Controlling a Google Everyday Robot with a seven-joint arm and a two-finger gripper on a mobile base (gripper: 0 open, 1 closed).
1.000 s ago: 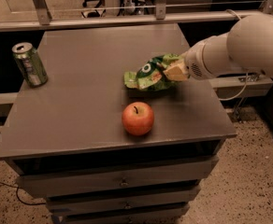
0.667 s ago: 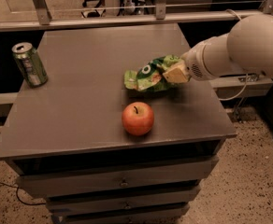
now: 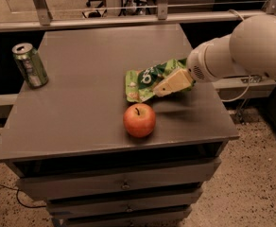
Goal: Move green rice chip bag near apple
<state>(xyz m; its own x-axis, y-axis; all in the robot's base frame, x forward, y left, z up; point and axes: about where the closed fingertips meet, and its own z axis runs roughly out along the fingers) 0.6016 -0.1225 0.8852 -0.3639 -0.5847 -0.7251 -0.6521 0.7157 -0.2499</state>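
Comparing this moment with the one a second ago, the green rice chip bag (image 3: pixel 145 79) has changed very little. It has come only a small way down and toward the front. It sits crumpled and tilted, just behind the apple (image 3: pixel 139 120) and a bit to the apple's right. Its lower left corner is very near the top of the apple, but I cannot tell if they touch.

The apple has not moved. It stands with the stem up, close to the front edge of the surface (image 3: pixel 90 103).

The claw (image 3: pixel 172 83) is at the right end of the bag and is open, so that end is no longer pinched. I judge that this end is no longer held above the surface. The claw has stayed at about the same height and let go of the bag. The white arm (image 3: pixel 251 46) reaches in from the right side.

The can (image 3: pixel 30 65) stands far away at the left rear corner, in the same place as before.

For the task, I think the carrying is finished, because the bag is already near the apple. What seems to remain is to move the claw away. The risk is that the bag slides or pushes the apple, which could roll toward the front edge.
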